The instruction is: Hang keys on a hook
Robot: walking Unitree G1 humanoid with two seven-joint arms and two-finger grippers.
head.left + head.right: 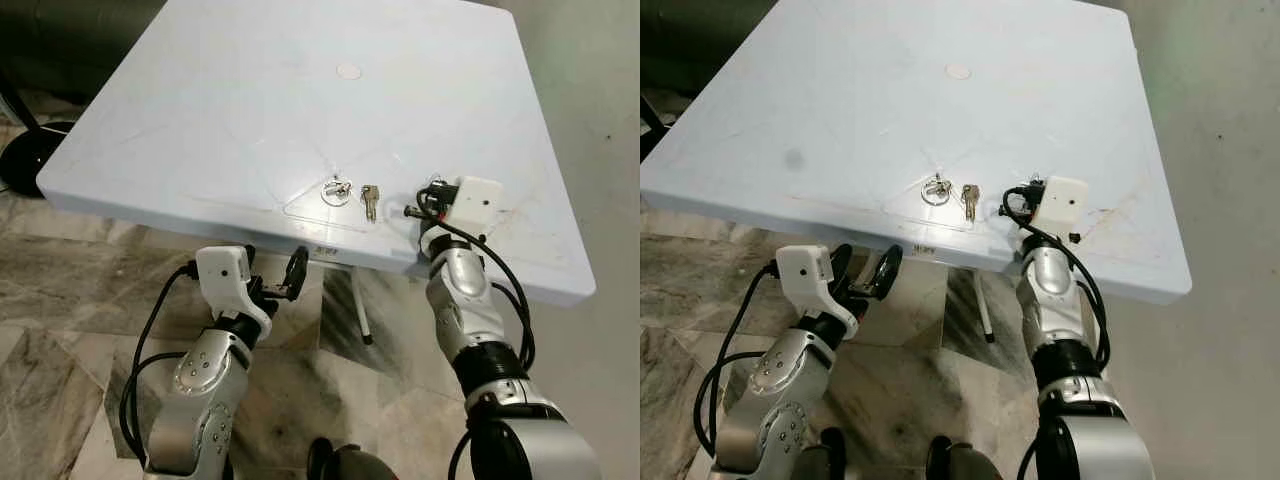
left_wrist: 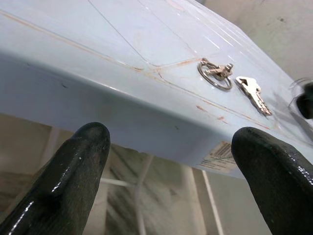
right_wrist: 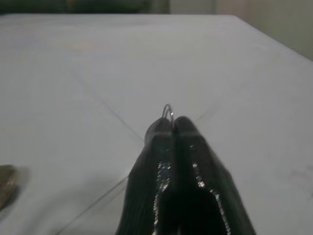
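Observation:
A key ring [image 1: 338, 191] with a silver key [image 1: 370, 200] lies flat on the white table [image 1: 230, 110], close to its near edge. My right gripper [image 1: 410, 211] moves low over the tabletop just right of the key. In the right wrist view its fingers [image 3: 161, 147] are shut, with a thin metal wire loop [image 3: 167, 110] poking out between the tips. My left gripper [image 1: 275, 268] is just in front of the table's near edge, open with nothing in it; the left wrist view looks forward past its fingertips [image 2: 80, 152] at the ring [image 2: 215, 74] and key [image 2: 253, 91].
The table's thin white legs [image 1: 360, 305] stand on a marbled floor [image 1: 70, 300] under the near edge. A dark round base [image 1: 22, 160] sits on the floor at the left. A small round cap [image 1: 349, 71] marks the table's centre.

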